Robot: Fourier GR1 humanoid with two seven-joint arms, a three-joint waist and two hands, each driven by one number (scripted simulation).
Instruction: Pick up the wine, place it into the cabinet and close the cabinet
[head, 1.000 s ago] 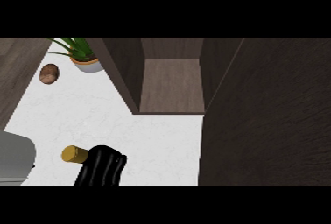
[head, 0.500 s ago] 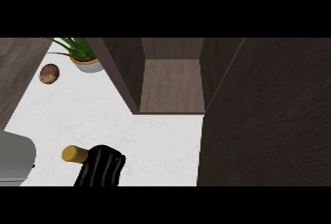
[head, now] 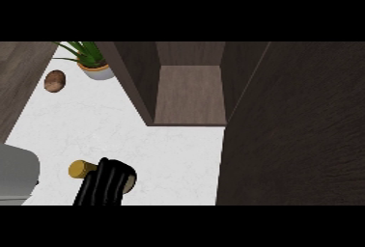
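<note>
Wine [head: 83, 169] — gold-capped, by robot hand [head: 107, 185]

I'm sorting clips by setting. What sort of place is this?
Most likely a kitchen counter: a white marble-like countertop, an open dark wood cabinet and a potted plant.

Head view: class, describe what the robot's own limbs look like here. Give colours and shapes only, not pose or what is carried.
Only one robot hand shows, near the lower left. It is glossy black, with long, slim, rounded fingers lying close together like ridges. No cables, markings or sleeve can be seen on it. The forearm is not visible, and the other robot hand is out of view.
</note>
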